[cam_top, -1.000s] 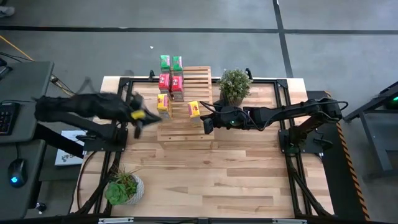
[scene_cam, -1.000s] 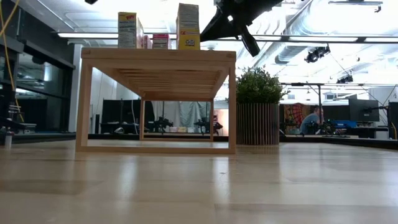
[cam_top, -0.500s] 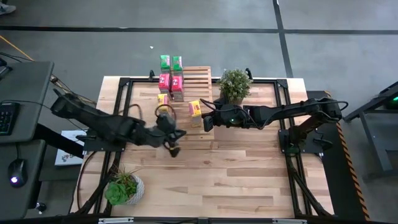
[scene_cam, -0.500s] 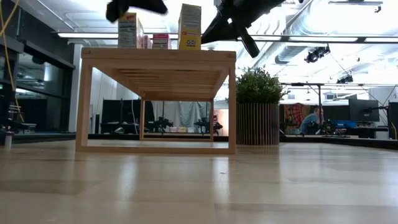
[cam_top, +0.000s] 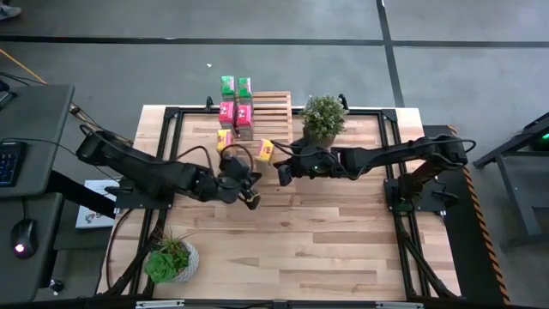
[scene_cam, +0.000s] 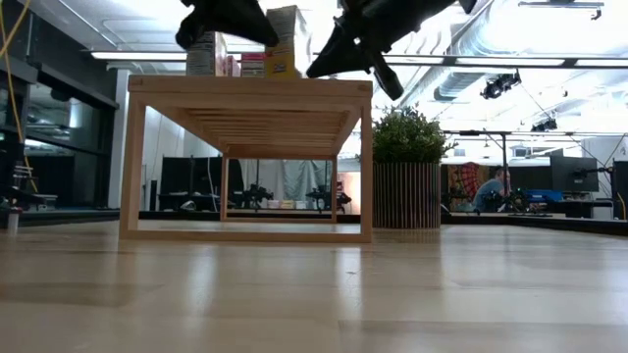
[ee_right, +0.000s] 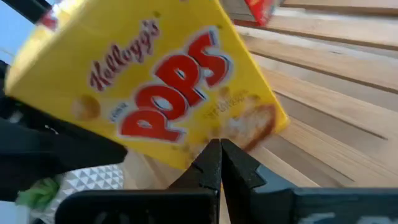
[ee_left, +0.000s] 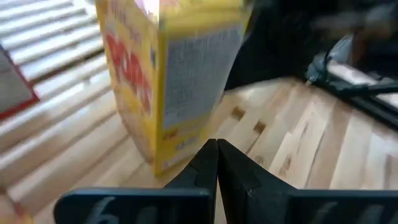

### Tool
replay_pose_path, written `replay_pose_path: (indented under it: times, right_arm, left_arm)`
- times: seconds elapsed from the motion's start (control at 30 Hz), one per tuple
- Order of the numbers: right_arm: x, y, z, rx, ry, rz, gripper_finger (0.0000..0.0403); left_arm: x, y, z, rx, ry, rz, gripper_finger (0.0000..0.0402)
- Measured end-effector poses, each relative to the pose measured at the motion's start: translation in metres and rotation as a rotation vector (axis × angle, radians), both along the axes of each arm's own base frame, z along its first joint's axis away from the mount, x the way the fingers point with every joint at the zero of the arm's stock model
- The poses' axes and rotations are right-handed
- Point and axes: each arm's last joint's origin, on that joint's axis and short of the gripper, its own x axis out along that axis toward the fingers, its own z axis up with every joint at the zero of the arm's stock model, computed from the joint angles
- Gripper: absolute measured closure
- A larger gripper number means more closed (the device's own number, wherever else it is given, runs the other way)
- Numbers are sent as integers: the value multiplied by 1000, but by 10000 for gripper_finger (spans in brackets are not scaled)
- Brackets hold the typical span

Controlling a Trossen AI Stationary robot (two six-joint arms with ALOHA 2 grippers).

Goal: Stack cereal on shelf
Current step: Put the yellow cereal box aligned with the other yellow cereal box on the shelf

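A yellow cereal box [cam_top: 266, 149] stands tilted near the right side of the shelf [cam_top: 274, 101], a light-wood slatted rack. In the right wrist view the yellow box [ee_right: 155, 87] shows its printed front. My right gripper [cam_top: 280, 169] is shut, with its tips at that face. My left gripper [cam_top: 249, 184], also shut, has its tips [ee_left: 216, 144] at the box's lower corner [ee_left: 163, 163]. Two green boxes [cam_top: 235, 84], two red ones [cam_top: 235, 112] and a second yellow box [cam_top: 225, 137] stand on the shelf's left part. My right gripper's shut fingertips [ee_right: 211, 152] meet the yellow box's printed front face near its lower edge [ee_right: 208, 132], coming from the table's right and slanting down. The box stands tilted with its bottom on the shelf top. My left gripper is at the box's lower corner; I cannot tell whether it touches.
A potted plant [cam_top: 323, 118] stands just right of the shelf at the back. A smaller plant [cam_top: 169, 260] sits at the table's near left corner. Bare wooden tabletop [cam_top: 326, 240] stretches across the near half.
My left gripper has swung a short way right from beside the shelf's left edge, dropping and turning, and now sits beside the yellow box. That box has shifted a little toward the left and tipped out of upright on the shelf top.
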Motion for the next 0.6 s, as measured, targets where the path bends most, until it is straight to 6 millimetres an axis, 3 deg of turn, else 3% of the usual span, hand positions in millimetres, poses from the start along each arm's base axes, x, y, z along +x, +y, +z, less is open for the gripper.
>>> replay_pose_path:
  times: [0.6]
  right_arm:
    - [7, -18, 0, 10, -62, -35, 403]
  left_arm:
    - [-55, 11, 43, 64, -4, -83, 401]
